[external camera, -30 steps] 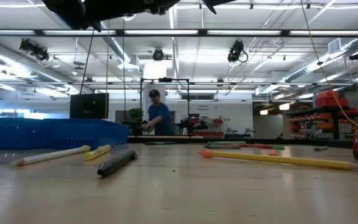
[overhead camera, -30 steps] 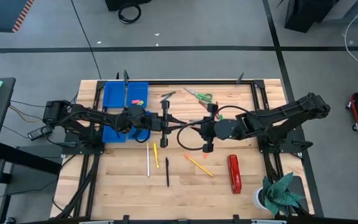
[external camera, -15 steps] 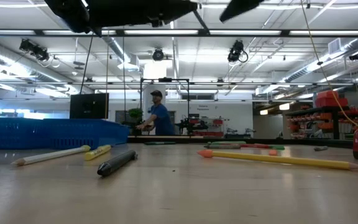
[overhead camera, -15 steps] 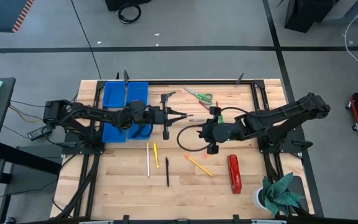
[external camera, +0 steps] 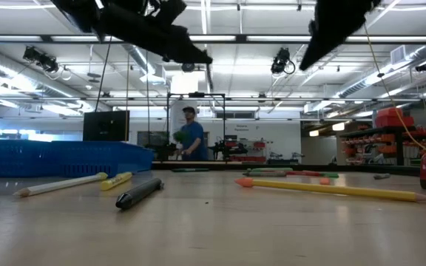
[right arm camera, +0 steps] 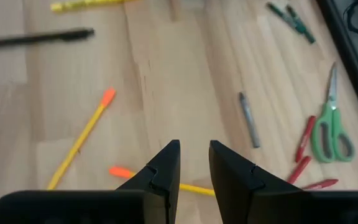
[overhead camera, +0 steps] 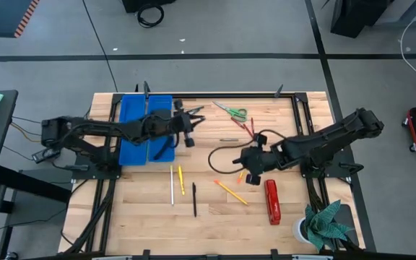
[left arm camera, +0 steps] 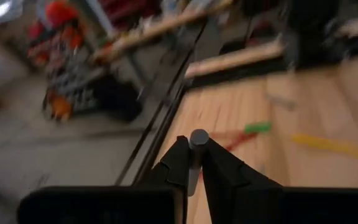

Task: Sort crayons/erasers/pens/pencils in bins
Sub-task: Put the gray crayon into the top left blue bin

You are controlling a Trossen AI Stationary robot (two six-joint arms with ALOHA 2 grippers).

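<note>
Only the left wrist view shows the left gripper [left arm camera: 192,167] fingers clamping a grey pen [left arm camera: 196,149] beside the bins [overhead camera: 134,130]; right gripper [right arm camera: 194,163] fingers empty, parted.

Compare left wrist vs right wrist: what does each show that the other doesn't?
Left wrist only: the left gripper shut on a grey pen, with the table edge and room beyond.
Right wrist only: the right gripper open and empty, green-handled scissors, a black pen, a grey pen lying on the table.
Both: the wooden table and a yellow pencil.
</note>
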